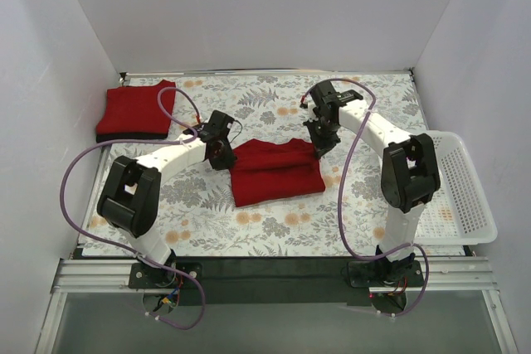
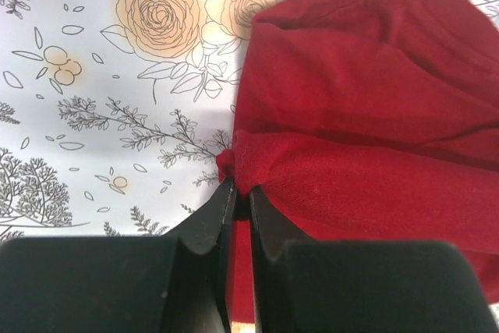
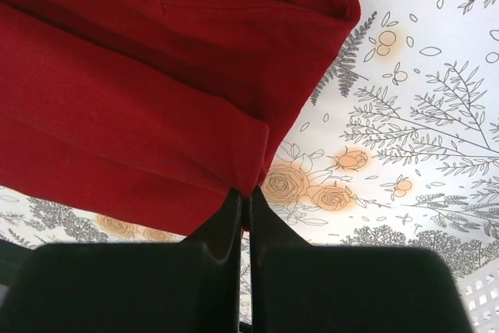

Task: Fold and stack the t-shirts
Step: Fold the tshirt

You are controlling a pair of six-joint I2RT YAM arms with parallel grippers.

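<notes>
The red shirt (image 1: 274, 173) lies mid-tabletop (image 1: 249, 234), partly folded, with its long axis running left-right between the two arms. The left tool (image 1: 221, 153) is pinched tight on the shirt's left edge, with a little bunch of cloth between the tips. The right tool (image 1: 320, 147) is clamped the same way on the fold at the right edge. So each arm has its own end, both reaching in over the tabletop, elbows out, wrists tipped down. The stack (image 1: 137, 111), red on black, sits in the far left corner, well apart from the shirt and nearer the left arm. My guess is both ends get released together next, so the tools need to open in step or the cloth skews.
</notes>
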